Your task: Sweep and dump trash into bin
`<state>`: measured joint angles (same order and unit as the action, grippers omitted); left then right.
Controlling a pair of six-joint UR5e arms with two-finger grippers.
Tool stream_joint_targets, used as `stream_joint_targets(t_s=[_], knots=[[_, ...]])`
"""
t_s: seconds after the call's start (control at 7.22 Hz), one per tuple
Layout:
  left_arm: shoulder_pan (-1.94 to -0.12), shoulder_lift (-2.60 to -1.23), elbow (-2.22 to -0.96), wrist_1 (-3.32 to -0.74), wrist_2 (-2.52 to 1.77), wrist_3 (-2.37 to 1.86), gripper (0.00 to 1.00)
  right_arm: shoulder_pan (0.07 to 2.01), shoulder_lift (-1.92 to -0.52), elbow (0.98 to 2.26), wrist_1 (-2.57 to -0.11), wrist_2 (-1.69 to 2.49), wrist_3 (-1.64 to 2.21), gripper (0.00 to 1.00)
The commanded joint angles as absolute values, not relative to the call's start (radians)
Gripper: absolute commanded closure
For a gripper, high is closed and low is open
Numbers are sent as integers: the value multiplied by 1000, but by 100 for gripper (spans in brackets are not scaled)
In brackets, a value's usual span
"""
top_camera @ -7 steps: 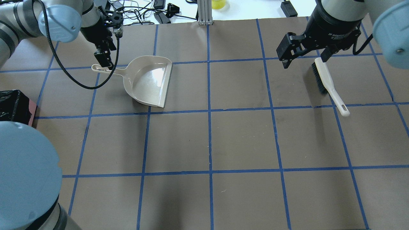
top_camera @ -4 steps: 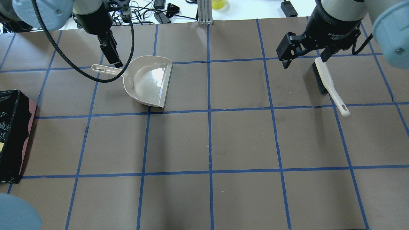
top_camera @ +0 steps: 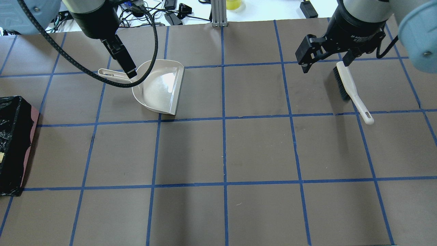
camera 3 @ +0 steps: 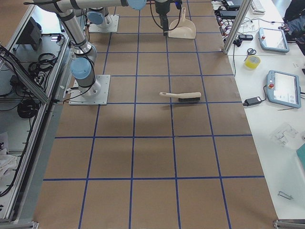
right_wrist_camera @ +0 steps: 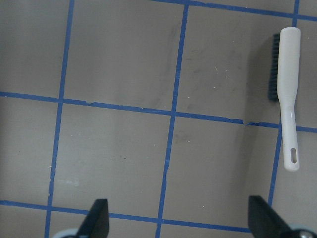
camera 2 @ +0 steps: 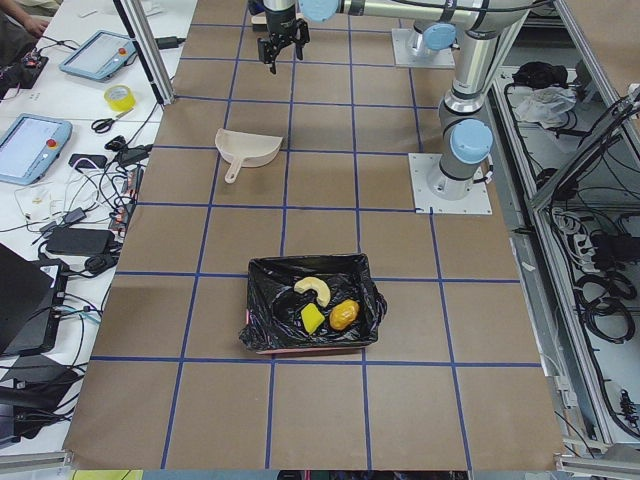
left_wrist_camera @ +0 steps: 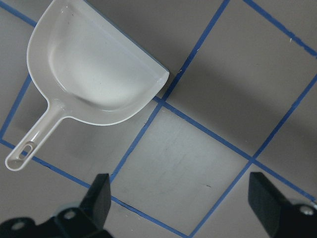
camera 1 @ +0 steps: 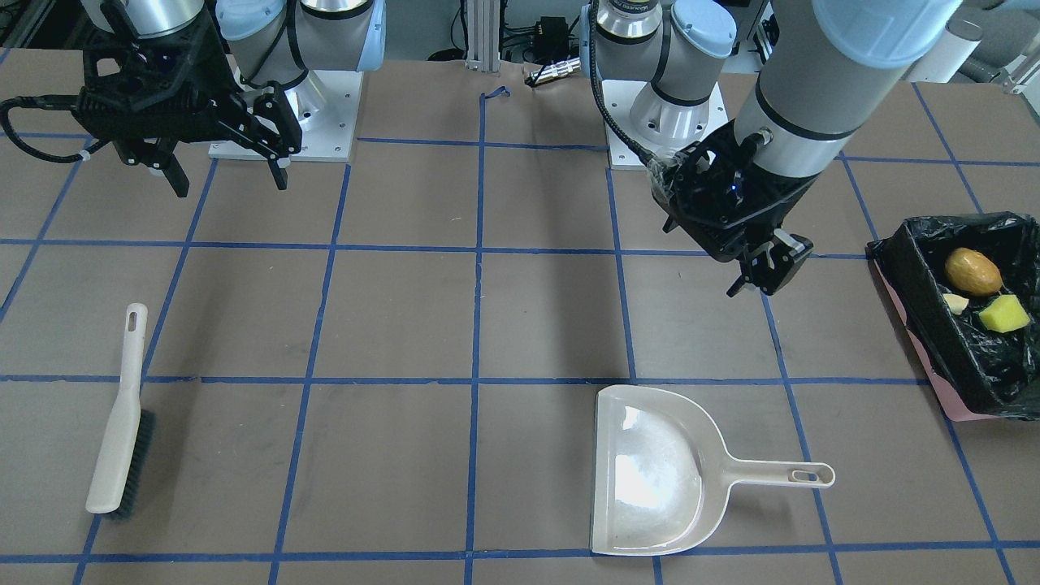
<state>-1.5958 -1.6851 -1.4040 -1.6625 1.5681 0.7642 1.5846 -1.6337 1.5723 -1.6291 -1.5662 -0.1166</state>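
- Trash (camera 1: 979, 292) all lay inside the bin (camera 1: 912, 286): potato-shaped lump (camera 1: 972, 271), yellow wedge (camera 1: 1004, 314) and cream slice (camera 1: 956, 303) sat close together on the black liner, well apart from both sets of fingers.
- The bin stood well in from the table (top_camera: 259, 147) edge on the robot's left, out past the left fingers and not touching them.
- Left gripper (left_wrist_camera: 181, 187) hung above the table, fingers spread wide with nothing between them.
- Dustpan (left_wrist_camera: 94, 74) lay flat on the table beyond the left fingertips, apart from them. In the wrist view its handle pointed back toward the finger on that view's left.
- Right gripper (right_wrist_camera: 181, 213) was also up off the table, fingers wide and holding nothing.
- Brush (right_wrist_camera: 288, 89) lay on the table beyond the finger on the wrist view's right, no contact. Its handle end was nearer that finger and its bristles faced the side of the finger gap.
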Motion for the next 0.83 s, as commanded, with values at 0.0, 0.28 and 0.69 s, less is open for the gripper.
stream_joint_targets(t_s=[0.0, 0.28, 0.69], knots=[[-1595, -1597, -1446, -1724, 1578, 468, 0, 1585, -1635, 1572, -1629, -1566, -117, 0], [-1579, -1559, -1463, -1698, 1565, 294, 0, 1585, -1634, 1572, -1629, -1566, -117, 0], [-1577, -1531, -1465, -1677, 1575, 160, 0, 1585, -1634, 1572, -1629, -1568, -117, 0]])
